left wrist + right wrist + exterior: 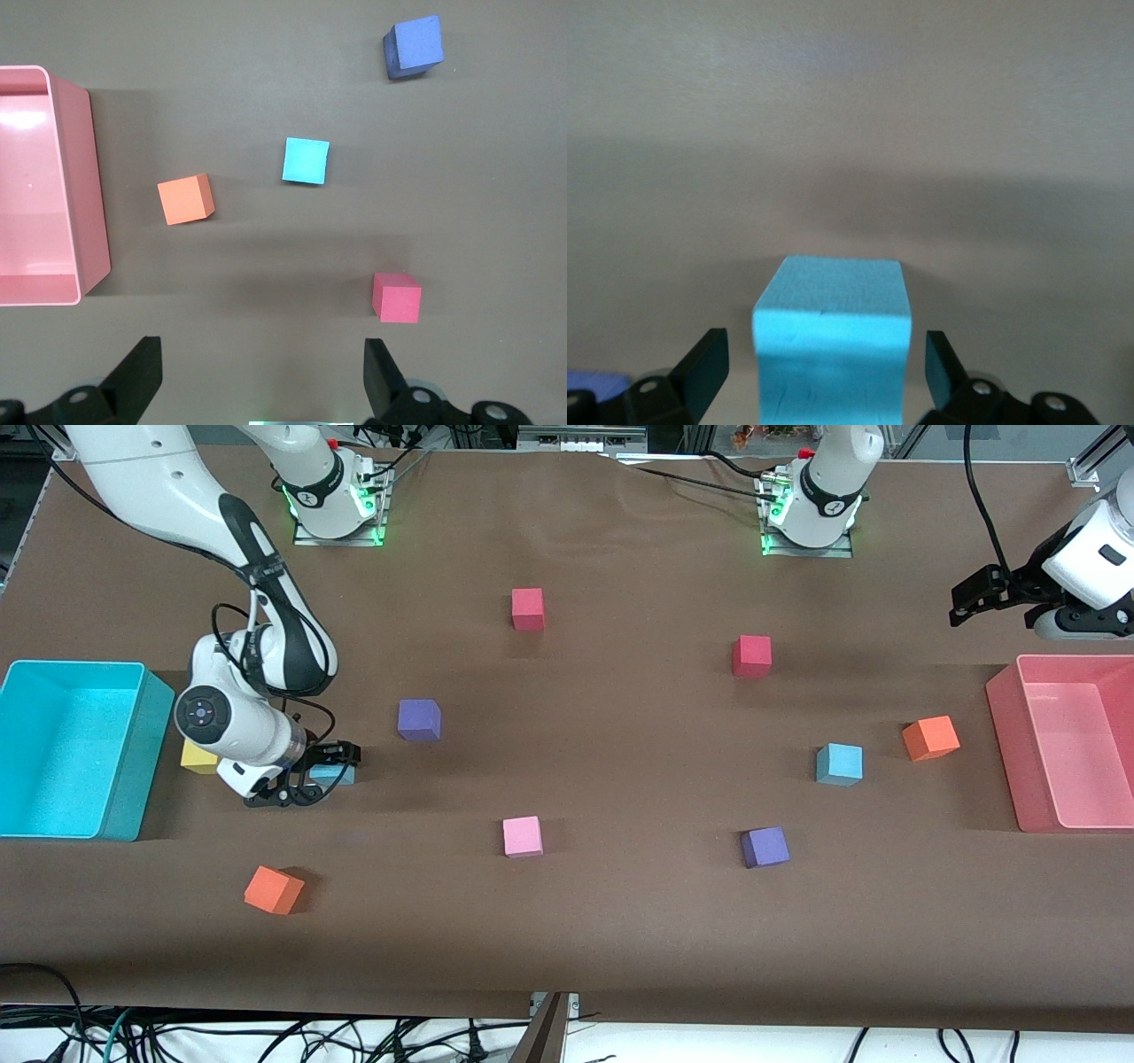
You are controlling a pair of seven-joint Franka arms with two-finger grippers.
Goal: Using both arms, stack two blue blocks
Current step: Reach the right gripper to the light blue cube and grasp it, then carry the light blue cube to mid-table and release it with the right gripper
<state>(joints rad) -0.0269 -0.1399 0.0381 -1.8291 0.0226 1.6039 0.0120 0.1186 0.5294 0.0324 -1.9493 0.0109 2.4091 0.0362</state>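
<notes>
One sky-blue block (pixel 337 775) lies on the table near the right arm's end, beside the cyan bin. My right gripper (pixel 325 773) is down at the table, open, with this block (pixel 831 345) between its fingers and a gap on each side. The second sky-blue block (pixel 839 763) lies toward the left arm's end, beside an orange block (pixel 930 738); it also shows in the left wrist view (pixel 306 160). My left gripper (pixel 973 600) is open and empty, up in the air above the table by the pink bin (pixel 1005 735); its fingers frame bare table (pixel 261 372).
A cyan bin (pixel 142 762) and a yellow block (pixel 197 758) are close to the right gripper. Purple blocks (pixel 419 719) (pixel 765 847), a pink block (pixel 522 836), orange blocks (pixel 274 889) and red blocks (pixel 527 608) (pixel 751 655) are scattered over the table.
</notes>
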